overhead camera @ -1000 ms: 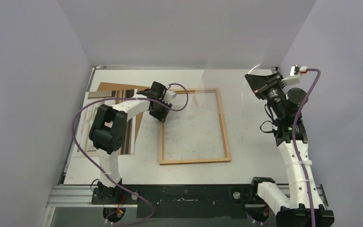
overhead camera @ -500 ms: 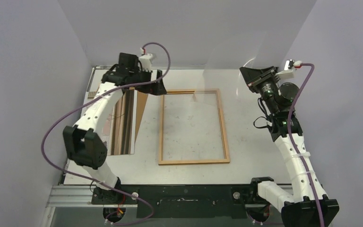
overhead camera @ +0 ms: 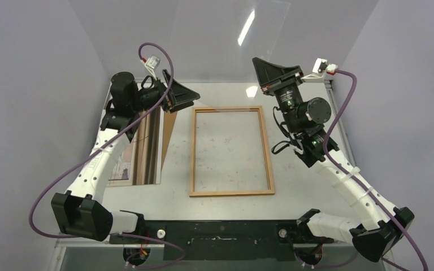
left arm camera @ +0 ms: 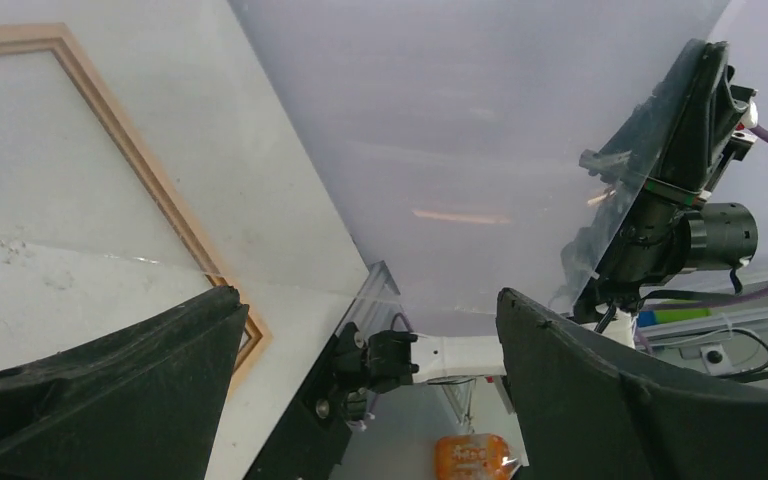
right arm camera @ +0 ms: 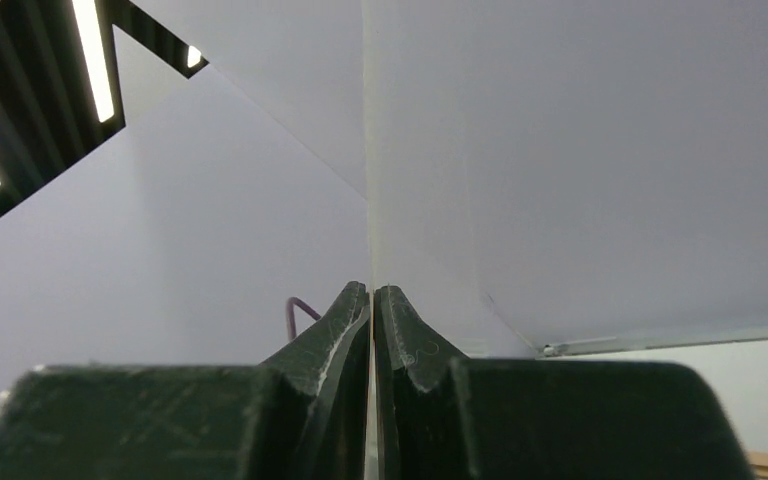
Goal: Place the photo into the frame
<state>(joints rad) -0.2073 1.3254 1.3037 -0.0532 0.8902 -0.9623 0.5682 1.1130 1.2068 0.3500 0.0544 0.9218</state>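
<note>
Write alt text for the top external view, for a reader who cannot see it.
The right gripper is shut on a clear pane, holding it raised above the far end of the wooden frame, which lies flat on the table. The left gripper hangs open by the frame's far left corner.

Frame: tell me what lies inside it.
Inside the frame only bare table shows, nothing covering it. The photo lies outside, to its left, partly hidden under the left arm.
</note>
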